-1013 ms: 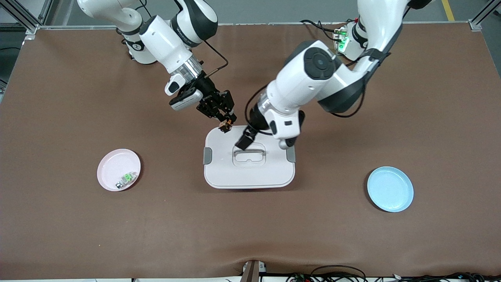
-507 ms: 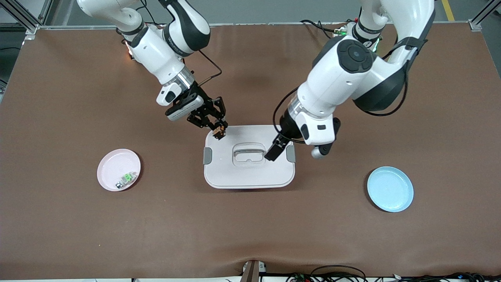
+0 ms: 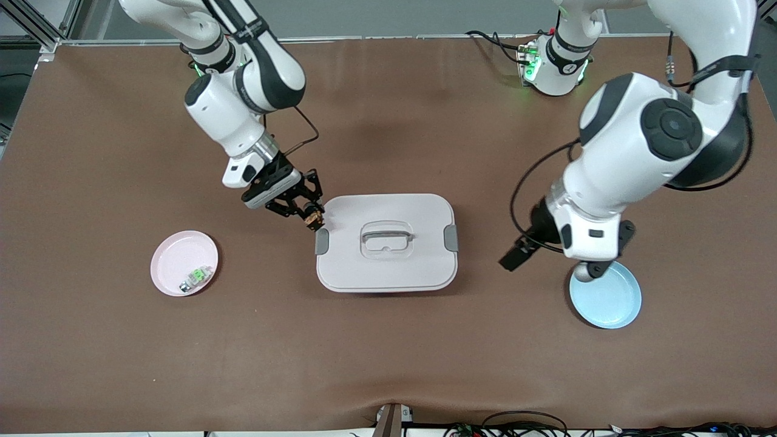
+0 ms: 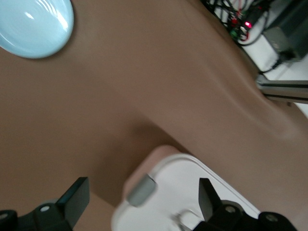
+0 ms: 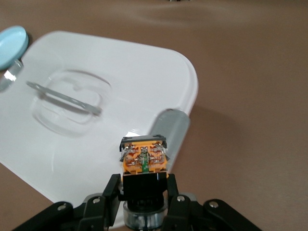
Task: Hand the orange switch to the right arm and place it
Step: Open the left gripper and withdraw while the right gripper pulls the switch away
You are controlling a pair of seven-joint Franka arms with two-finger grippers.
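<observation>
Two arms over the brown cloth-covered desk; no legible writing on any item.

Right end effector is clamped on the orange switch, a blocky black body with an orange face and metal terminals, held above the desk at the corner of the white box lid toward the right arm's end. Lid: smooth matte plastic, rounded rectangle, grey side clips, recessed handle. Left end effector, fingers apart and empty, hangs over bare desk between the lid and the glossy round blue plate. A small green-and-white component lies in the pink plate; its detail is too small to read.
</observation>
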